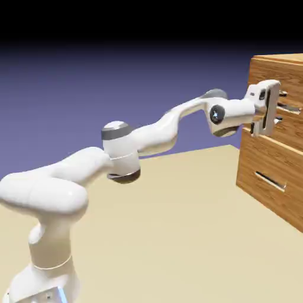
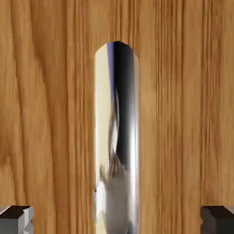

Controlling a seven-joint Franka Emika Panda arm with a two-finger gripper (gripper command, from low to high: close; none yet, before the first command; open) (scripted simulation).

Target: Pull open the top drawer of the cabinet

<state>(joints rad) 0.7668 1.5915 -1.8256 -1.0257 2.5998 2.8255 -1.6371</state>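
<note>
The cabinet [image 1: 275, 139] stands at the right edge of the exterior view, on the table [image 1: 177, 237]. The top drawer [image 1: 290, 83] sits above the lower drawer [image 1: 269, 183]; its front faces the arm [image 1: 136, 142]. Its handle [image 1: 289, 108] runs level across the front. The gripper [image 1: 278, 106] is at that handle, fingers spread, one above and one below the bar. In the hand view the handle [image 2: 116, 137] stands upright between the wide-apart fingertips [image 2: 16, 219], against the wood of the drawer front [image 2: 183, 114]
</note>
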